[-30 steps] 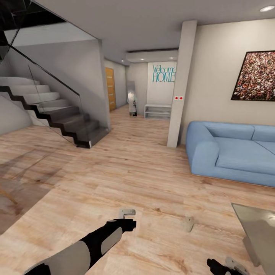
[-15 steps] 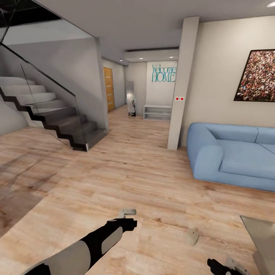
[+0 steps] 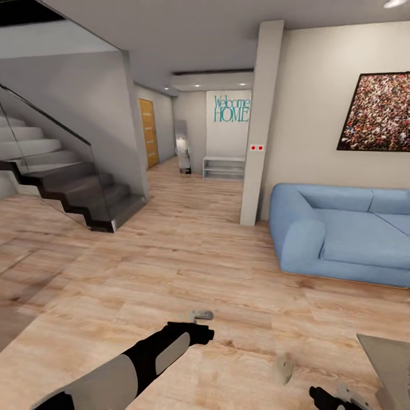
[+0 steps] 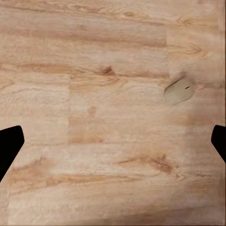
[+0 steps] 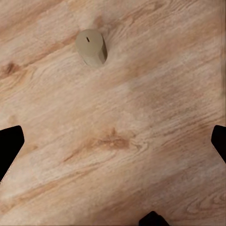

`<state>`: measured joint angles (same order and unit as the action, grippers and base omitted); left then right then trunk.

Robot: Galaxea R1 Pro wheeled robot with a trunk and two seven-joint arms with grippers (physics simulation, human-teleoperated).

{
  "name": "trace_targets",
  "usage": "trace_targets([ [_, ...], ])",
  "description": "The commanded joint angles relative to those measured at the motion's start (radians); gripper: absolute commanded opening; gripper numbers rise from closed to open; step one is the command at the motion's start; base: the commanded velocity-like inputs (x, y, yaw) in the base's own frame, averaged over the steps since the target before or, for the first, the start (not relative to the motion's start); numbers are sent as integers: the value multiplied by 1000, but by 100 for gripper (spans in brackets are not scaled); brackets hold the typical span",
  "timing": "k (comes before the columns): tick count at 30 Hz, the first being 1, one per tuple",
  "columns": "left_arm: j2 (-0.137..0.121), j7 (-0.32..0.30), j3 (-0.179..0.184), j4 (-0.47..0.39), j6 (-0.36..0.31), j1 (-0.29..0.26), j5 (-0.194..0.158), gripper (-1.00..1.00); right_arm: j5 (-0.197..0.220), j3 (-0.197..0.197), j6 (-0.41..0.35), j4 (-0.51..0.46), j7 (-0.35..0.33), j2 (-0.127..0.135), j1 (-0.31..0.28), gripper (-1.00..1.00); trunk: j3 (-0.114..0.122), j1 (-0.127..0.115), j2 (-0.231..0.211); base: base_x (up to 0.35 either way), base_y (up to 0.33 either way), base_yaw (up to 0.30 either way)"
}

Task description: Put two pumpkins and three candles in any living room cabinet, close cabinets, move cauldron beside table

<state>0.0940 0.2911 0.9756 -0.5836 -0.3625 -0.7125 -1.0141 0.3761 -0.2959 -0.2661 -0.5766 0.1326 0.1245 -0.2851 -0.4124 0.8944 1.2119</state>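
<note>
Open plank floor [image 3: 188, 267] lies ahead of both end effectors. One candle [image 3: 282, 368] stands on the boards between the left end effector [image 3: 200, 316] and right end effector [image 3: 341, 396], apart from both. The worktop [image 3: 387, 356] corner sits just outside the right one; the sofa [image 3: 336, 236] blocks farther ahead.

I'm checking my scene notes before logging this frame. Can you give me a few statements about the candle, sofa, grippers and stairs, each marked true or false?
1. A candle stands on the floor. True.
2. The sofa is red. False: it is blue.
3. The left gripper holds the candle. False: its fingers are spread with nothing between them.
4. The stairs are at the left of the head view. True.
5. The candle rests on the table. False: it is on the floor, apart from the table.
</note>
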Motion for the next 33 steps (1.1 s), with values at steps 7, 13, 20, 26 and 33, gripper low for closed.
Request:
trace_targets([
  [7, -1, 112, 4, -198, -236, -48, -14, 100, 4, 3, -3, -3, 4, 2, 0, 100, -4, 1, 1, 304, -119, -269],
  [13, -2, 160, 2, -225, -305, -62, -17, 100, -1, 7, 4, -4, 4, 1, 0, 100, -7, 1, 1, 303, -107, -195],
  [20, -2, 175, -2, -228, -370, -65, -19, 100, -3, 12, 5, -4, 4, -2, 0, 100, -7, 1, 1, 309, -37, -17],
  [26, -3, 175, -2, -229, -385, -65, -18, 100, -3, 15, 6, -4, 4, -4, 0, 100, -7, 1, 1, 292, -92, -1],
  [33, -4, 175, -2, -233, -390, -65, -17, 100, -3, 17, 5, -3, 4, -4, 0, 100, -7, 1, 1, 176, -126, 0],
])
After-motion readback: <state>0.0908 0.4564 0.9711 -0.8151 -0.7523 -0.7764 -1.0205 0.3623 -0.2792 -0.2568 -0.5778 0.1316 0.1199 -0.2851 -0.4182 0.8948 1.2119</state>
